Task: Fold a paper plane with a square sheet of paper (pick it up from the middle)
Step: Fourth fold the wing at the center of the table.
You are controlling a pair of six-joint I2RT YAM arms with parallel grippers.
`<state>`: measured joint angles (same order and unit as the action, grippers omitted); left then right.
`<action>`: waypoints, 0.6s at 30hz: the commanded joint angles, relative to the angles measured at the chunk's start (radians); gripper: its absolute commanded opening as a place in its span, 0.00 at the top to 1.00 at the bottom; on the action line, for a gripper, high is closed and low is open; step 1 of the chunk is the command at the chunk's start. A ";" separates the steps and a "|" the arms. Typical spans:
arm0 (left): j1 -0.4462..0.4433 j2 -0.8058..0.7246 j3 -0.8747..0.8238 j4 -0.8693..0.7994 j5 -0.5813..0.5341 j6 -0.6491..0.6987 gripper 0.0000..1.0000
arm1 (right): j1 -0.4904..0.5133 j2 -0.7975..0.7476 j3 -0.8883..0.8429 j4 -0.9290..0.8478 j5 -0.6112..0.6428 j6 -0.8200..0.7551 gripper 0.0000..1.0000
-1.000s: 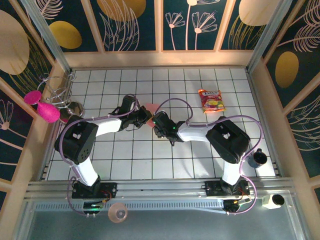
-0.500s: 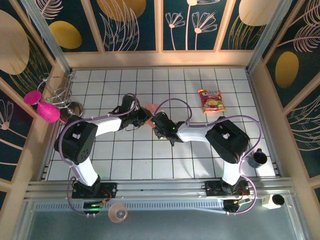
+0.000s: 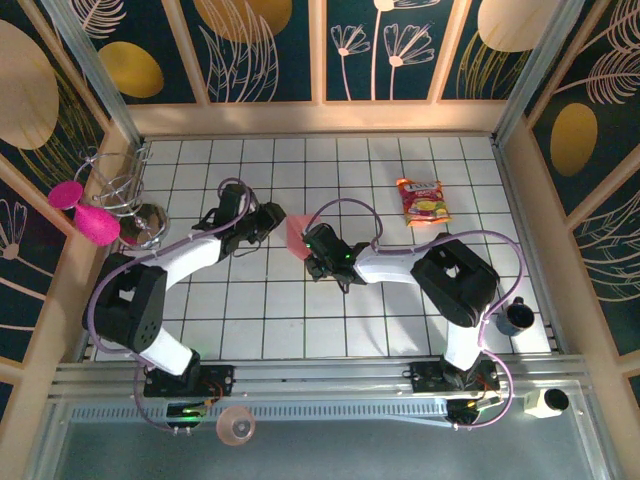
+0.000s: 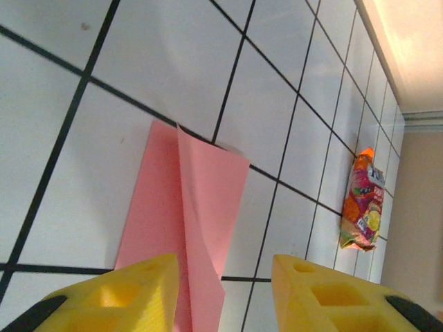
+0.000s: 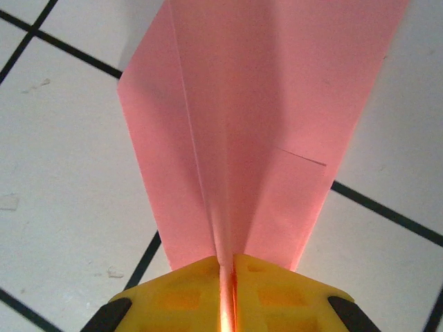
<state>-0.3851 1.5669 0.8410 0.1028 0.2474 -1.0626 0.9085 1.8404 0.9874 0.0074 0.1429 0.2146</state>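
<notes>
The square sheet of paper [image 3: 296, 232] is salmon pink and folded into a narrow paper plane shape with a central ridge. My right gripper [image 3: 313, 246] is shut on it; in the right wrist view the yellow fingers [image 5: 277, 287] pinch the ridge of the paper [image 5: 263, 104] at its near end [image 5: 228, 266]. My left gripper [image 3: 272, 217] stands just left of the paper and is open. In the left wrist view the paper [image 4: 201, 200] lies on the tiles ahead of and between its parted fingertips [image 4: 223, 277], and the fingers are not pressing on it.
A red-and-yellow snack packet [image 3: 423, 202] [image 4: 361, 207] lies on the tiles at the back right. A wire stand [image 3: 125, 195] with magenta discs [image 3: 80, 210] is by the left wall. A dark cup [image 3: 516, 316] stands at the right edge.
My left gripper has opened, let go of the paper and drawn back to the left. My right gripper has closed onto the paper's ridge and stayed in place.
</notes>
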 commanded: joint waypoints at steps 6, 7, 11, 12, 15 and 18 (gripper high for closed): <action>0.003 -0.061 -0.118 0.064 0.011 -0.014 0.58 | -0.043 0.013 0.007 -0.021 -0.181 0.005 0.87; 0.003 -0.065 -0.127 0.071 0.017 -0.016 0.58 | -0.047 0.017 0.007 -0.021 -0.197 0.005 0.87; 0.003 -0.074 -0.160 0.103 0.039 -0.017 0.57 | -0.062 0.030 0.007 -0.019 -0.253 0.016 0.87; 0.003 -0.075 -0.167 0.110 0.049 -0.018 0.57 | -0.068 0.031 0.005 -0.018 -0.267 0.020 0.87; 0.000 -0.076 -0.190 0.143 0.076 -0.028 0.57 | -0.085 0.027 -0.006 -0.004 -0.313 0.032 0.87; -0.009 -0.075 -0.217 0.186 0.097 -0.043 0.57 | -0.107 0.022 -0.023 0.016 -0.359 0.047 0.87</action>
<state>-0.3859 1.5078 0.6502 0.2222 0.3061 -1.0832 0.8204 1.8515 0.9859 0.0082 -0.1406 0.2348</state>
